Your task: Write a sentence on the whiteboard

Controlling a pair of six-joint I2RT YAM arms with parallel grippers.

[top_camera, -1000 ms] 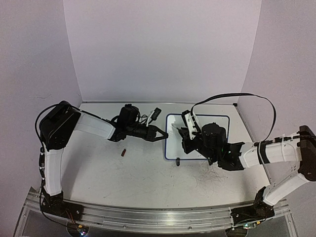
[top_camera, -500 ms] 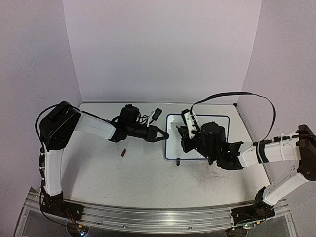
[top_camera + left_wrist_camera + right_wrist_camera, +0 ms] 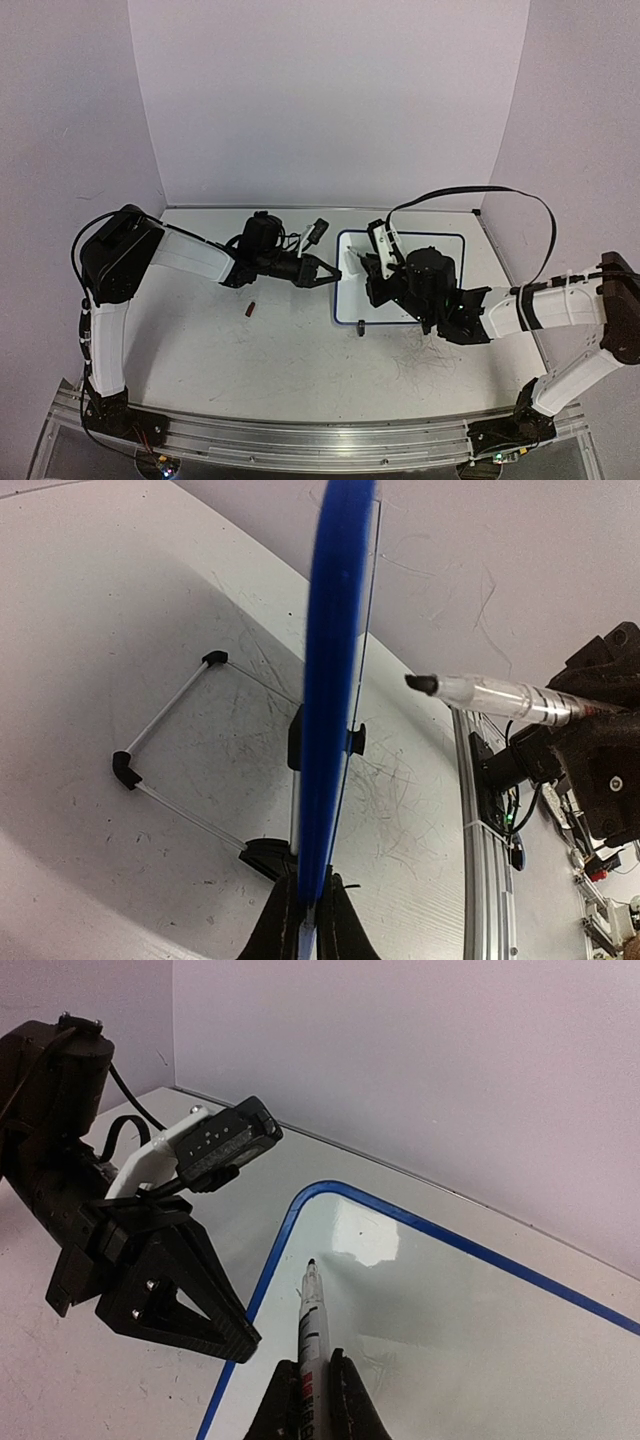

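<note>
Pinching the whiteboard [image 3: 330,660] by its frame at lower centre, the left tool [image 3: 307,920] alone sees the wire stand [image 3: 170,710]. The right tool [image 3: 312,1392], clamped on a marker [image 3: 314,1325], sees its tip near the board's upper-left corner.

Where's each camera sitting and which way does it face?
Top external: above, behind the bases, facing down at the table; both arms show.
Left wrist: on the left arm, facing along the whiteboard's edge; left pincer clamps it.
Right wrist: on the right arm, facing the whiteboard; right pincer holds the marker.
Both wrist views share the marker.
</note>
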